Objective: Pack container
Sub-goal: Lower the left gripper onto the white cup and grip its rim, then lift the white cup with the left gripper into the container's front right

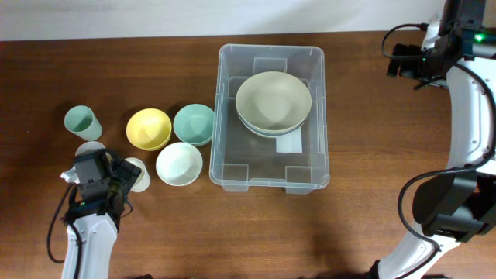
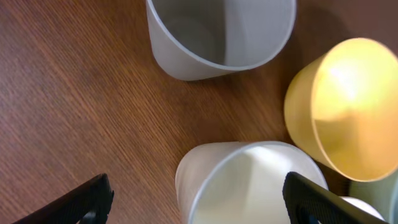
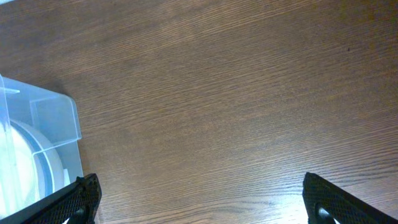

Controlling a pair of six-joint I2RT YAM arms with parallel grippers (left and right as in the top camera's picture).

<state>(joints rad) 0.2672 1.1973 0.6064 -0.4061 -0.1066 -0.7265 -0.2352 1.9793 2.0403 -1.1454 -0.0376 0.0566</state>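
The container (image 1: 322, 132) is a large clear tub at the table's middle, holding two stacked pale grey-green bowls (image 1: 273, 102). Its corner shows in the right wrist view (image 3: 43, 130). My left gripper (image 1: 124, 180) is open at the front left, with a white cup (image 1: 139, 175) between its fingers. In the left wrist view the cup (image 2: 249, 180) stands between the open fingers (image 2: 199, 202), not gripped. My right gripper (image 1: 403, 60) is open and empty at the back right of the container, over bare wood (image 3: 199, 199).
Left of the container are a yellow bowl (image 1: 149, 129), a teal bowl (image 1: 194, 124), a pale mint bowl (image 1: 179, 164), a green cup (image 1: 81, 122) and a second white cup (image 1: 91, 148). The left wrist view shows the yellow bowl (image 2: 348, 118) and that second cup (image 2: 217, 31).
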